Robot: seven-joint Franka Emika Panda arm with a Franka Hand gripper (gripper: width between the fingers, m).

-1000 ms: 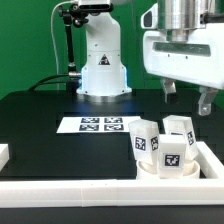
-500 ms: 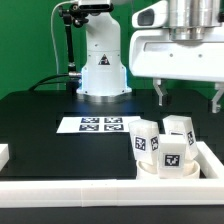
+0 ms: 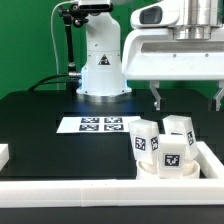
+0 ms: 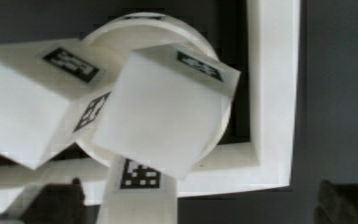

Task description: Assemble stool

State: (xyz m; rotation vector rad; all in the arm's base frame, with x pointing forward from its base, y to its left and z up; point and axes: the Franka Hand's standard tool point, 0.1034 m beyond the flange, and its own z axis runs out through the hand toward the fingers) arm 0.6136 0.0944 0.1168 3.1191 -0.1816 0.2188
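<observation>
Now the open pincer (image 3: 187, 99) hangs above the stool (image 3: 162, 148).

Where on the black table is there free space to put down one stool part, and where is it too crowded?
Free: the black table between the marker board and the front rim bar, and on the exterior view's left of the board. Crowded: the corner on the exterior view's right, where the legs stand on the seat against the rim bars. The open gripper hangs above it.
</observation>
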